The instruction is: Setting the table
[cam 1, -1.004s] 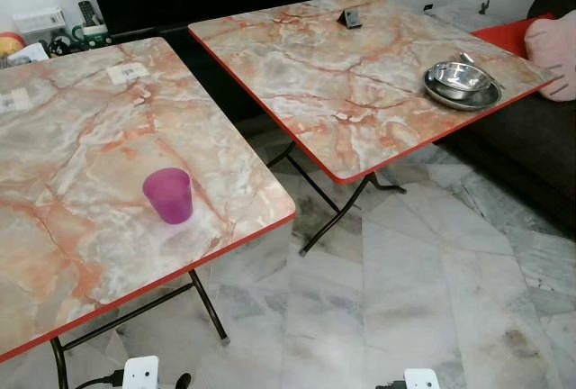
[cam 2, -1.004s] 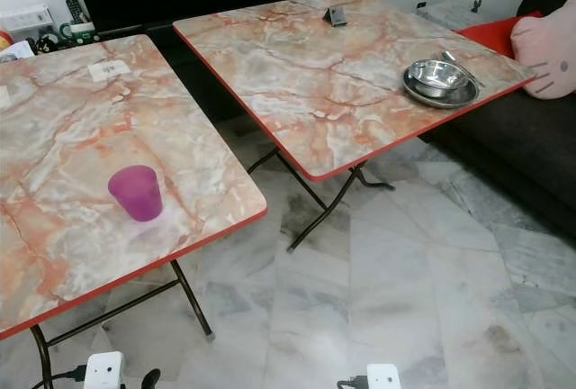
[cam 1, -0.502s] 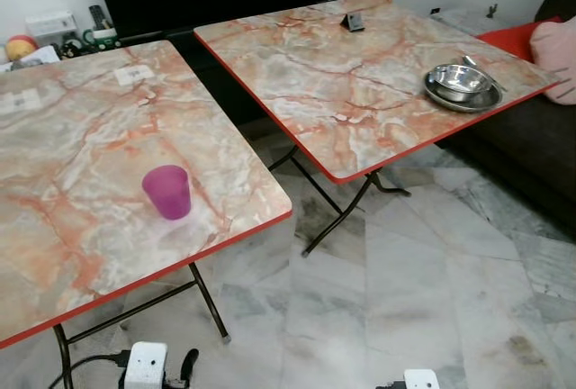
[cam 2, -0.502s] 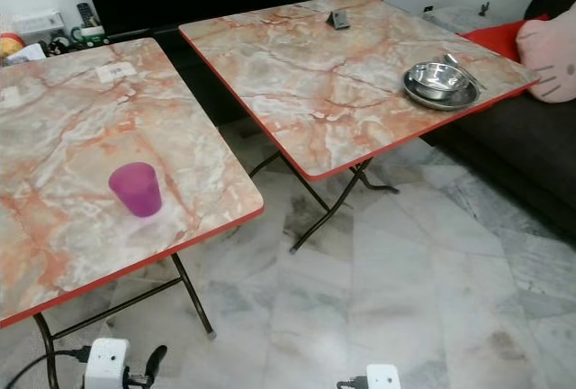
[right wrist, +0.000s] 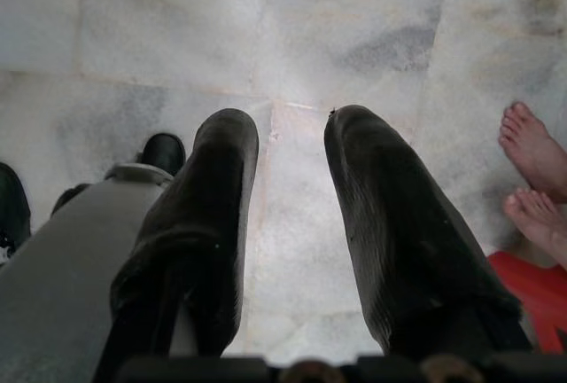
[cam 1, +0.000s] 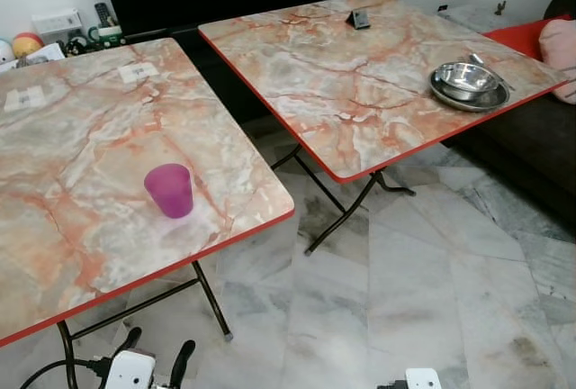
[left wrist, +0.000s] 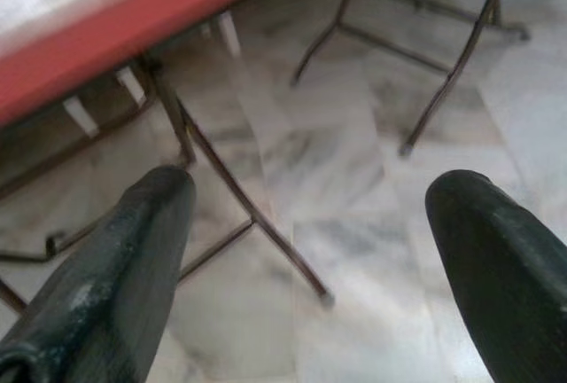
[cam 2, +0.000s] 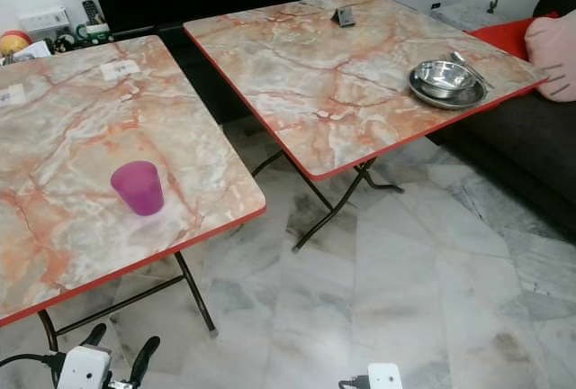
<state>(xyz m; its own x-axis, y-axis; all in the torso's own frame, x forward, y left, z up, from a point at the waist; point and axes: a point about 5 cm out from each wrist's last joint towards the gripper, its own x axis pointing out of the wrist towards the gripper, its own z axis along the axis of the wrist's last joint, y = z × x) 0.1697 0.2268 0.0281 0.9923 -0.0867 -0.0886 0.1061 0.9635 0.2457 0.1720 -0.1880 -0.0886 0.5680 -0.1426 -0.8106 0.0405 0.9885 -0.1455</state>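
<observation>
A purple cup (cam 1: pixel 169 190) stands upright near the front right corner of the left marble table (cam 1: pixel 72 137). On the right marble table (cam 1: pixel 342 74), a steel bowl (cam 1: pixel 466 78) sits in a steel plate by the far right edge, with a spoon beside it. My left gripper (cam 1: pixel 155 353) is low in front of the left table, below its red edge, and its fingers (left wrist: pixel 133 250) are spread wide with nothing between them. My right gripper (right wrist: pixel 292 126) hangs over the floor, its fingers apart and empty.
A small dark object (cam 1: pixel 359 19) lies at the back of the right table. A dark sofa (cam 1: pixel 531 137) with a red cushion and a pink pillow stands at the right. Folding table legs (cam 1: pixel 342 213) cross the marble floor. A person's bare feet (right wrist: pixel 532 161) are near my right gripper.
My left gripper has risen into the bottom of the eye views with its fingers open. The camera has shifted slightly; the cup and bowl stay where they were.
</observation>
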